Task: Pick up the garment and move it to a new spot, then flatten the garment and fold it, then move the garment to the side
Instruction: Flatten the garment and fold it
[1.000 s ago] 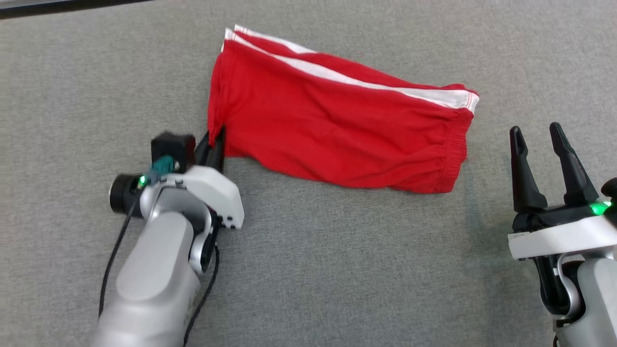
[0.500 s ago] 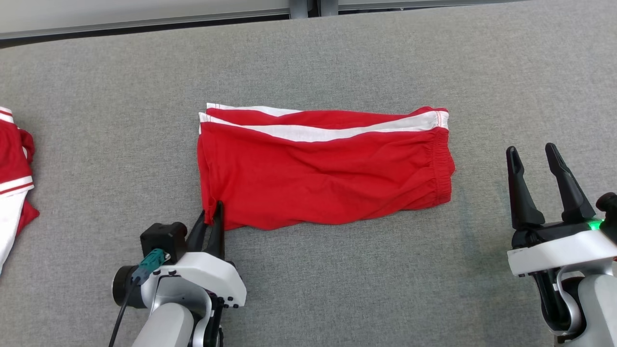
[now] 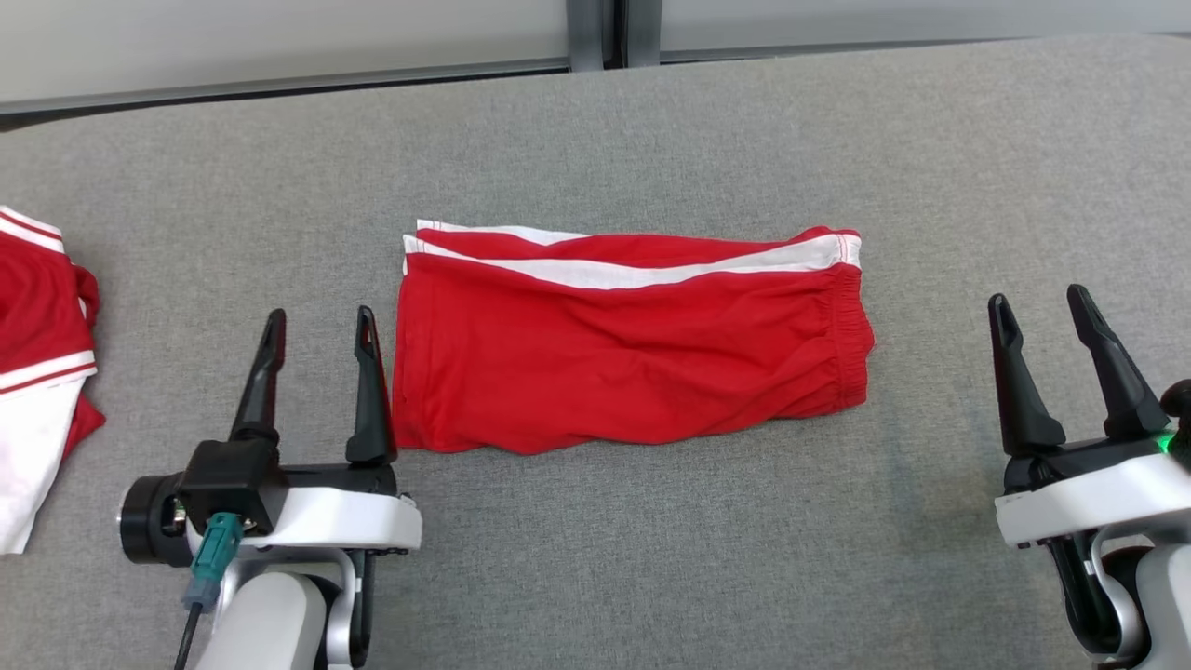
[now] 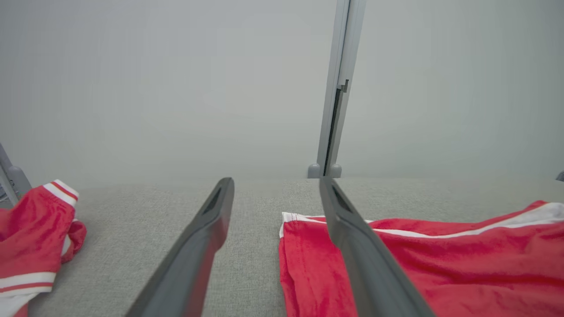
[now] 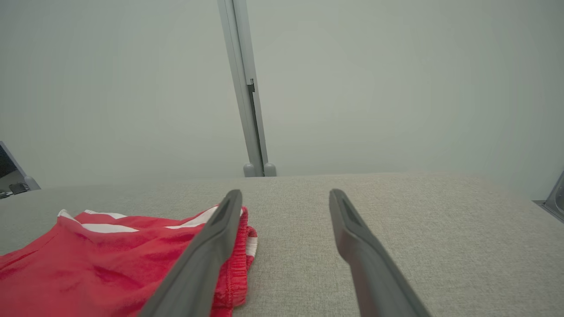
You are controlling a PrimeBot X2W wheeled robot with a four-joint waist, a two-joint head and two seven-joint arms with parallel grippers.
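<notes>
The garment [image 3: 633,344] is a pair of red shorts with white side stripes, folded into a long rectangle in the middle of the grey table [image 3: 651,549]. It also lies at the lower right of the left wrist view [image 4: 440,264] and the lower left of the right wrist view [image 5: 101,264]. My left gripper [image 3: 319,321] stands open just left of the garment's left edge, with nothing between its fingers [image 4: 194,251]. My right gripper [image 3: 1040,302] is open too, well to the right of the elastic waistband, holding nothing.
A second red and white garment [image 3: 42,372] lies bunched at the table's left edge, also seen in the left wrist view [image 4: 35,246]. A pale wall panel with a vertical grey post [image 3: 595,33] runs along the far edge of the table.
My left gripper has let go of the garment's near left corner, opened wide and drawn back to its left. The garment now lies flat. The head camera has tilted up.
</notes>
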